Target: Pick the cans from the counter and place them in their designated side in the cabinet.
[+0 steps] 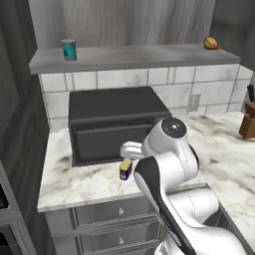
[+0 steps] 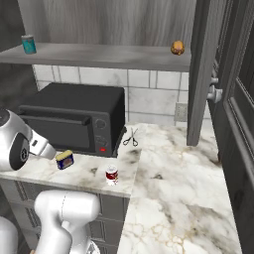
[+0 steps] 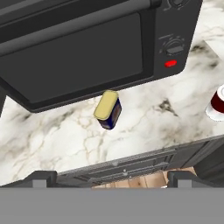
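We take the black microwave as our landmark; it stands on the white marble counter, against the tiled wall. Just in front of its door, and a little apart from it, we see the yellow-topped can with its dark blue body, upright on the marble; it also appears in the left base view beside the white arm and in the right base view. Toward the microwave's control-panel end and nearer the counter's front edge stands the red can with white bands, upright, well apart from the first can; the hand view catches it at the frame's edge. Above the microwave runs the long grey shelf board of the cabinet, bearing a teal can over the microwave's far end and a brown-orange lumpy food item well beyond the opposite end. A pair of scissors lies on the marble beside the microwave. We see the gripper in front of the microwave, above the counter's edge and the grey drawers, its jaws spread wide with nothing between them.
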